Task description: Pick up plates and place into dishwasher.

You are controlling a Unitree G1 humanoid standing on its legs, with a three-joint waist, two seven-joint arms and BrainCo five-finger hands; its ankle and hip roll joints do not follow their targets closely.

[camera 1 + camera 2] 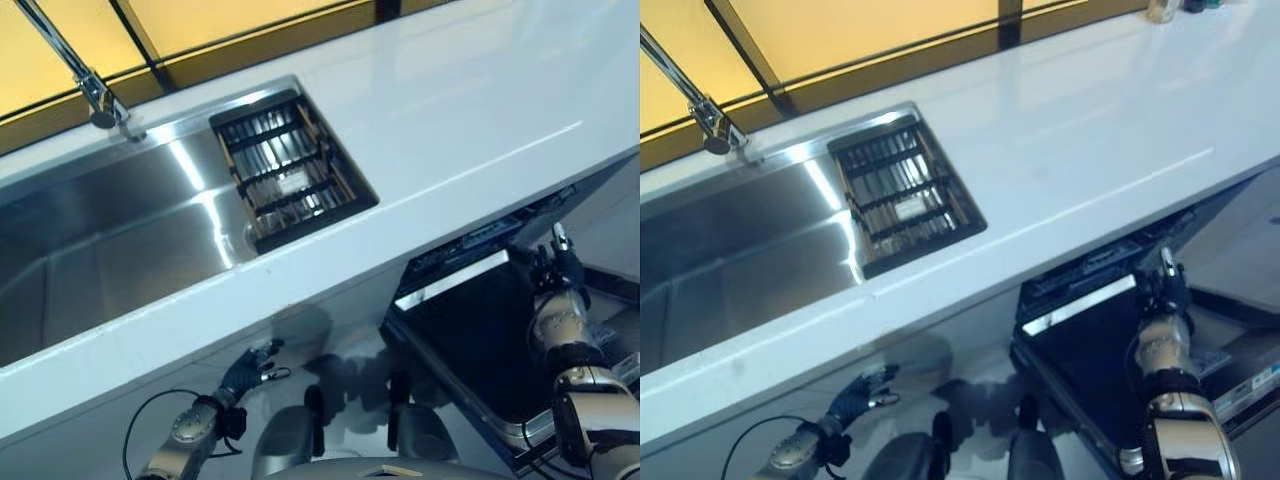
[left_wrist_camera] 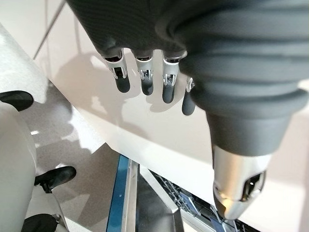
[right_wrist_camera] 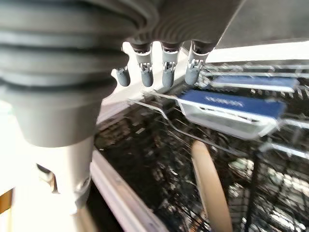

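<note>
A tan plate [image 3: 210, 193] stands on edge in the wire rack [image 3: 270, 193] of the dishwasher. The dishwasher's dark door [image 1: 470, 330] hangs open under the white counter, at the right. My right hand [image 1: 555, 270] hovers over the door's far edge with its fingers [image 3: 166, 67] straight, holding nothing. Low at the left, my left hand [image 1: 250, 370] hangs below the counter's edge in front of the white cabinet face [image 2: 96, 82]. Its fingers [image 2: 145, 77] are relaxed and empty.
The white counter [image 1: 470, 110] runs across the view above the dishwasher. A steel sink [image 1: 100, 240] with a faucet [image 1: 95, 95] is set in it, with a dark slatted drain rack [image 1: 290, 170] at its right end. A blue and white handle sits on the rack.
</note>
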